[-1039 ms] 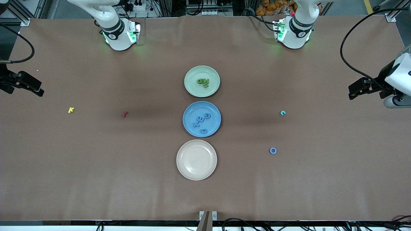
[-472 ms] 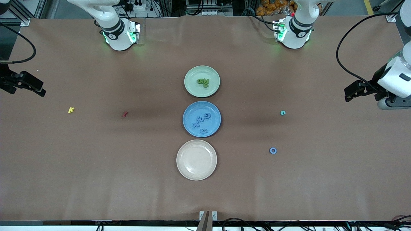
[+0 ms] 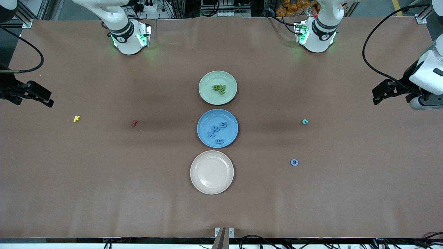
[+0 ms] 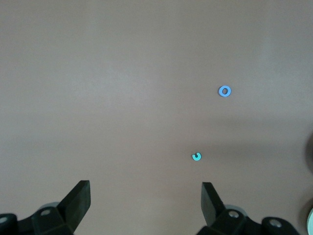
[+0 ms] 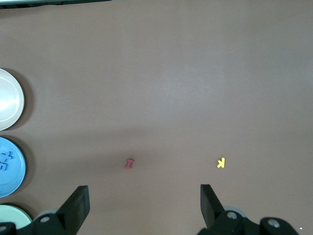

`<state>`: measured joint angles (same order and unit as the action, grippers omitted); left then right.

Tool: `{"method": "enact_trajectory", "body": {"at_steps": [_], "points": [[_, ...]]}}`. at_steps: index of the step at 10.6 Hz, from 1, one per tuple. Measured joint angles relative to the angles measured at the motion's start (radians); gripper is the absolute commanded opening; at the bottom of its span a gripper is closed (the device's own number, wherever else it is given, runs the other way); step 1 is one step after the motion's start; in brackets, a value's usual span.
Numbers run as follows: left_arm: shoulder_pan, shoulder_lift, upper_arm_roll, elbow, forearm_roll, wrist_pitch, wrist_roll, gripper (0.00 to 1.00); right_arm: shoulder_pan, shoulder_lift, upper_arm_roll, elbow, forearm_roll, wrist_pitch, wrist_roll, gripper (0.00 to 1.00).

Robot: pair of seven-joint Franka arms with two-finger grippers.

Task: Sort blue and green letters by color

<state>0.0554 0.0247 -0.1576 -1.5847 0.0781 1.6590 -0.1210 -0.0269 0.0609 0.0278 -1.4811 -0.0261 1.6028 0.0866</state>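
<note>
Several green letters (image 3: 219,89) lie on the green plate (image 3: 207,96). Several blue letters (image 3: 217,133) lie on the blue plate (image 3: 205,120). A blue O (image 3: 294,162) and a teal C (image 3: 304,121) lie loose on the table toward the left arm's end; both also show in the left wrist view, the O (image 4: 224,91) and the C (image 4: 196,156). My left gripper (image 3: 375,97) is open and empty, up over the table's left-arm end. My right gripper (image 3: 49,101) is open and empty, over the right-arm end. Each shows open in its own wrist view, left (image 4: 145,196) and right (image 5: 144,198).
An empty cream plate (image 3: 211,172) sits nearest the front camera in the row of plates. A yellow K (image 3: 76,118) and a small dark red piece (image 3: 134,122) lie toward the right arm's end, also in the right wrist view, K (image 5: 221,162) and red piece (image 5: 129,163).
My right gripper has crept slightly toward the table's middle. My left gripper has shifted a little. Nothing on the table has moved.
</note>
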Motion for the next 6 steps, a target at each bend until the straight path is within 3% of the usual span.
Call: {"method": "enact_trajectory", "body": {"at_steps": [6], "points": [[0.0,-0.01,-0.02,0.0,-0.04,0.0,0.001,1.0,0.0,0.0,-0.003,0.0,0.0,0.002,0.0,1.0]]}}
